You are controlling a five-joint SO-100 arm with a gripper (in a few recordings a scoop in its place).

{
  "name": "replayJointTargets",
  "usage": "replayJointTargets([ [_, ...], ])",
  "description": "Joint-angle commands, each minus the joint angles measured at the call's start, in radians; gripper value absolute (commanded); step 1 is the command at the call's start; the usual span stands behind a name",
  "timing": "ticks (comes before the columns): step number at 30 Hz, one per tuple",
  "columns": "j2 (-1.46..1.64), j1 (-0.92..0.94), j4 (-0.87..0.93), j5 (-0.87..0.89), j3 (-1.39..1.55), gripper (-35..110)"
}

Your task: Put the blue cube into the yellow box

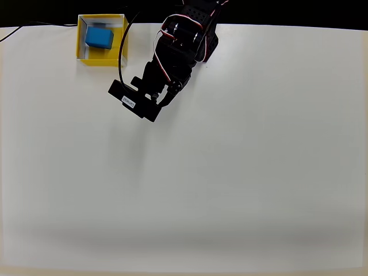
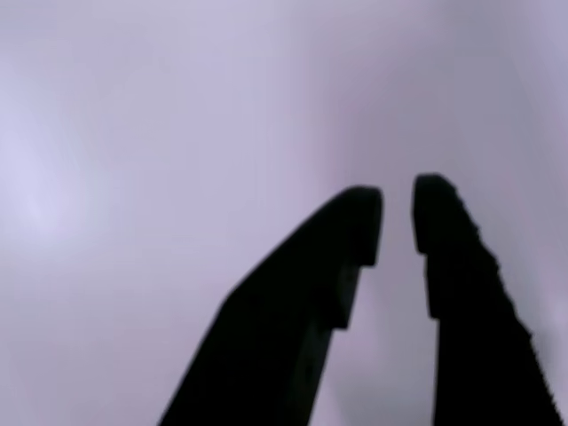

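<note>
Cube placement, judged from the overhead view, appears complete. Table [image 1: 230, 190] is white, with the box [image 1: 81, 41] at its top-left edge. Arm [image 1: 184, 49] stands right of the box, its gripper [image 2: 397, 217] lower right of the box and well apart from it. Cube [image 1: 99, 37] lies inside the box. Wrist view shows the fingers nearly together, a narrow gap between the tips, holding nothing. Next move, by judgement: retract to rest; no further handling required.

overhead: bright, even, soft shadows | wrist: blurred, dim, purple-tinted
</note>
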Motion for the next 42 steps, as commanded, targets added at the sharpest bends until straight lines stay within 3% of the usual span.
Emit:
replayJointTargets([
  [1,0.067,-0.112,-0.037,-0.006,0.095,0],
  [8,0.103,-0.247,-0.080,-0.046,0.258,0],
  [17,0.104,-0.291,0.043,-0.256,0.391,0],
  [31,0.106,-0.284,0.054,-0.123,0.402,1],
  [42,0.106,-0.299,0.055,-0.149,0.402,4],
])
